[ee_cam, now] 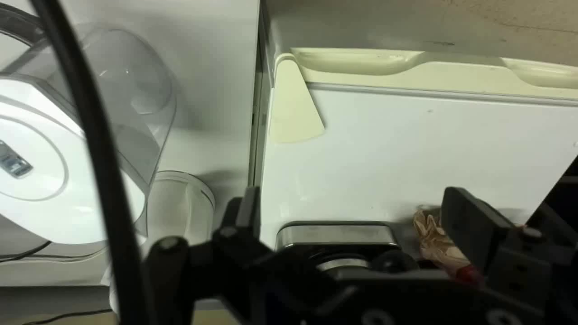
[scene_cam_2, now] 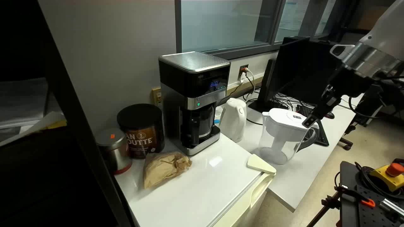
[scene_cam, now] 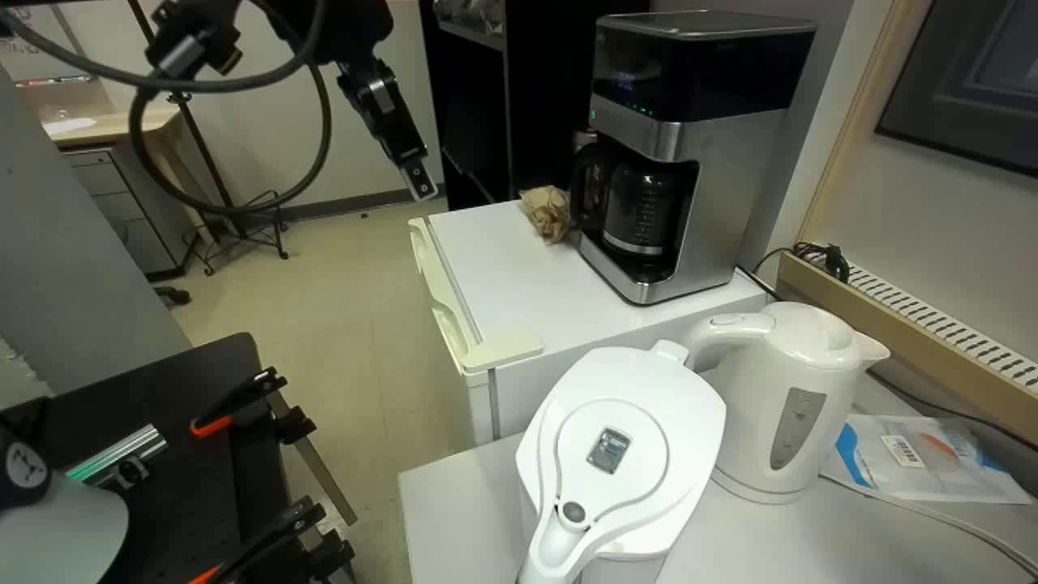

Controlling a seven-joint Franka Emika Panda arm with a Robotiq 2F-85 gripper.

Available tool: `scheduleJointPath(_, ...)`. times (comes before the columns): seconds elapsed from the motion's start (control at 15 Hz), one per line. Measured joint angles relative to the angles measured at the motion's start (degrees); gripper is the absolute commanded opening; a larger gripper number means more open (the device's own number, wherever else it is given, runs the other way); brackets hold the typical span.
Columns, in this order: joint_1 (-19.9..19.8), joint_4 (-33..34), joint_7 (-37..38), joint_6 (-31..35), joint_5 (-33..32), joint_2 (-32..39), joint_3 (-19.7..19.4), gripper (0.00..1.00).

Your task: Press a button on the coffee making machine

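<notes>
The coffee making machine, tall and boxy with a black top and silver panels, stands upright on a white fridge top in both exterior views (scene_cam: 734, 174) (scene_cam_2: 193, 100). A dark glass carafe (scene_cam: 641, 207) sits in its base. A green-lit button (scene_cam_2: 198, 104) shows on its silver front band, below a lit blue display. In the wrist view the machine's silver base (ee_cam: 336, 234) shows between the fingers; its upper part is hidden behind the gripper. My gripper, seen in both exterior views (scene_cam: 418, 182) (scene_cam_2: 310, 121) and the wrist view (ee_cam: 352, 195), is open, empty and apart from the machine.
A white water-filter jug (scene_cam: 620, 454) and a white kettle (scene_cam: 791, 397) stand on the desk beside the fridge (scene_cam_2: 202, 186). A crumpled paper bag (scene_cam_2: 165, 167), a coffee can (scene_cam_2: 140, 130) and a metal canister (scene_cam_2: 112, 148) sit near the machine. A black cable crosses the wrist view (ee_cam: 97, 149).
</notes>
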Motion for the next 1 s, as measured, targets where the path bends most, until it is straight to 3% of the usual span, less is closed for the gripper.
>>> scheduleJointPath(1.0, 0.0, 0.9, -0.1, 0.9, -0.5, 1.5, 0.7, 1.0)
